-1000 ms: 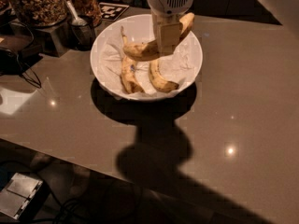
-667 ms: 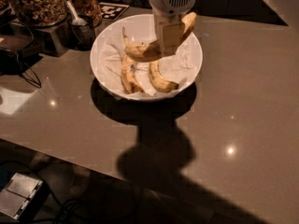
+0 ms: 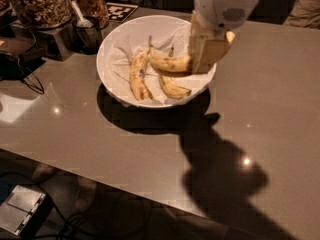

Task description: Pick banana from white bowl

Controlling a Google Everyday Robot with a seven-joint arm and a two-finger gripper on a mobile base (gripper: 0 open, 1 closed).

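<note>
The white bowl [image 3: 116, 40], lined with crumpled white paper, stands on the counter at upper centre. My gripper [image 3: 204, 59] hangs over the bowl's right side and is shut on the banana [image 3: 169, 63], which sticks out to the left, raised above the bowl's bottom. Its stem points up and left. Two other bananas lie in the bowl: one with a small dark sticker [image 3: 138, 77] on the left and a shorter, stubbier one [image 3: 173, 88] below the held banana.
A dark metal cup with a spoon [image 3: 88, 30] stands left of the bowl, beside jars of granola [image 3: 40, 4]. Cables [image 3: 25, 80] lie at the left counter edge. A grey box [image 3: 20, 209] sits on the floor below.
The banana, held in my gripper, has moved to the right and still hangs above the other two bananas. The camera view has not shifted.
</note>
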